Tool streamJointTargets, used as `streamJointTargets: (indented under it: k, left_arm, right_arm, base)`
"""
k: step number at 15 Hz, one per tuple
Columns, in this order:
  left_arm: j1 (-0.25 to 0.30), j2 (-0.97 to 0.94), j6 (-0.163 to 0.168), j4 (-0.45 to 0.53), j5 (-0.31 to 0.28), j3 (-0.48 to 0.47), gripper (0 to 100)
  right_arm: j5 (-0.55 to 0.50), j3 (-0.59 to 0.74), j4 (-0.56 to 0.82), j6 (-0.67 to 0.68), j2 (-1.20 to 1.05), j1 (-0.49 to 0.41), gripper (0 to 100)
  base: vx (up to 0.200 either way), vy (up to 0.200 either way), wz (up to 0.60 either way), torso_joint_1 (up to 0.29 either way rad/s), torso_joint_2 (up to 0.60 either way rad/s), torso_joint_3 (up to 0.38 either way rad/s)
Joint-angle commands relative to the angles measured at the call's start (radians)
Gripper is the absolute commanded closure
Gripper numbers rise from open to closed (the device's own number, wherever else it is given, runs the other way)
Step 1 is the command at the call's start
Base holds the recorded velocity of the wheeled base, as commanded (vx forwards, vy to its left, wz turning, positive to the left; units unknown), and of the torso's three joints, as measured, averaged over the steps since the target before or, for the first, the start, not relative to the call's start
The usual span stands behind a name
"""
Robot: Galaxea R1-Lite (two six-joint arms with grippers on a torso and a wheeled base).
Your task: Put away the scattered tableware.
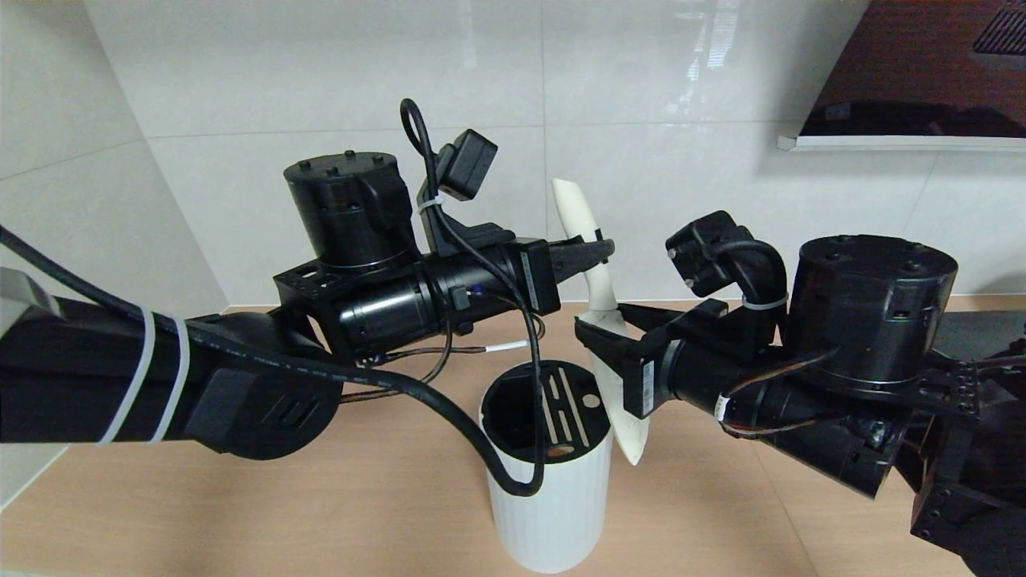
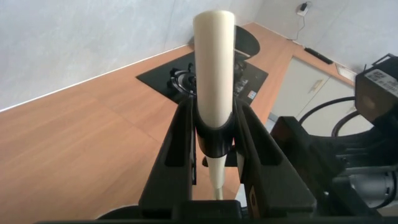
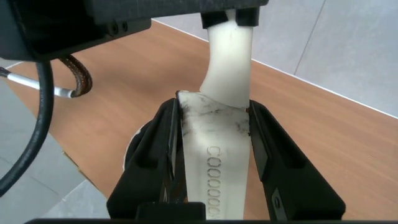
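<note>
A cream knife [image 1: 574, 207] hangs upright above a white ribbed utensil holder [image 1: 553, 497] with a black slotted top. My left gripper [image 1: 597, 250] is shut on its handle [image 2: 214, 74], which stands up between the fingers [image 2: 177, 140]. Just below, my right gripper [image 1: 599, 330] is shut on the wider blade [image 3: 214, 149], whose edges meet both fingers [image 3: 158, 149]. The blade's tip [image 1: 632, 437] hangs beside the holder's rim, toward my right. The left gripper's tips [image 3: 230, 15] show clamped on the neck in the right wrist view.
The holder stands on a wooden counter [image 1: 361, 497] against a white tiled wall. A black cooktop [image 2: 163, 78] lies on the counter farther along. A dark range hood [image 1: 922, 80] hangs at the upper right.
</note>
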Motion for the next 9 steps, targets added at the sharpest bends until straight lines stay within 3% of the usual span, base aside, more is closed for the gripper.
streamJointTargets:
  k: [1, 3, 4, 9]
  left_arm:
    - [0.000, -0.006, -0.001, 0.000, 0.000, -0.001, 100]
    - [-0.005, -0.009, -0.001, 0.001, 0.005, -0.001, 100]
    - [-0.005, -0.012, -0.001, 0.001, 0.005, -0.001, 100]
    - [-0.013, -0.055, -0.001, 0.001, 0.008, -0.001, 100]
  right_arm:
    - [0.000, -0.001, -0.001, 0.000, -0.005, 0.000, 100]
    - [0.000, -0.001, -0.001, 0.000, -0.003, 0.000, 100]
    - [0.000, -0.001, -0.001, 0.000, -0.005, 0.000, 0]
    - [0.002, 0.021, -0.004, 0.000, -0.052, 0.010, 0]
  base:
    - [0.000, 0.000, 0.00, 0.000, 0.00, 0.000]
    - [0.000, 0.000, 0.00, 0.000, 0.00, 0.000]
    - [0.000, 0.000, 0.00, 0.000, 0.00, 0.000]
    - [0.000, 0.000, 0.00, 0.000, 0.00, 0.000]
